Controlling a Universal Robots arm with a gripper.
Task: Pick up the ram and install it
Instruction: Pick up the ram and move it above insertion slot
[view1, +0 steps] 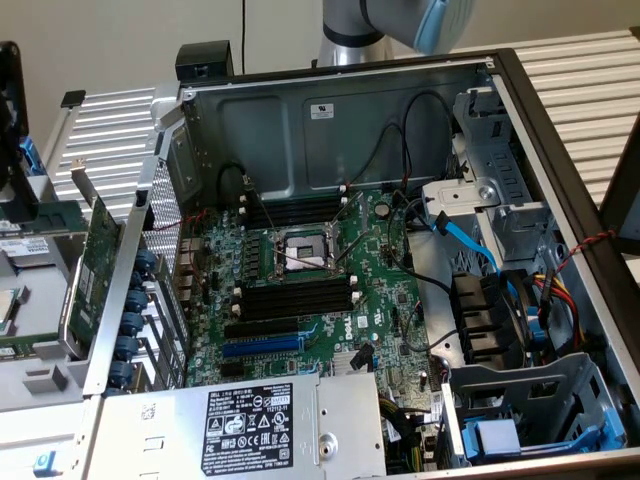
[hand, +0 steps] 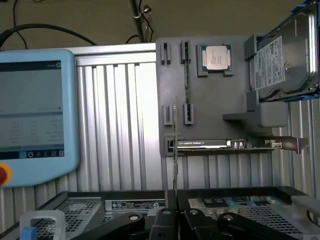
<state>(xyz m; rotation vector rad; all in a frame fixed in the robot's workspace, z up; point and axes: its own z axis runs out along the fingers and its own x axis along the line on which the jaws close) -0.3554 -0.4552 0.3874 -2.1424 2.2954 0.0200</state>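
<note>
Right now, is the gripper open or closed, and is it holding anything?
The gripper is closed, holding the ram, which is seen edge-on.

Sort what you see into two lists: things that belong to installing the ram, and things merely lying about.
Belongs to the job:
ram, held edge-on in the shut gripper
black memory slots on the motherboard

Lying about:
processor chip
hard drive
expansion card
screen pendant
blue cable

Two ram sticks (hand: 175, 150) (hand: 186, 85); one processor (hand: 216, 57); one hard drive (hand: 285, 55).
</note>
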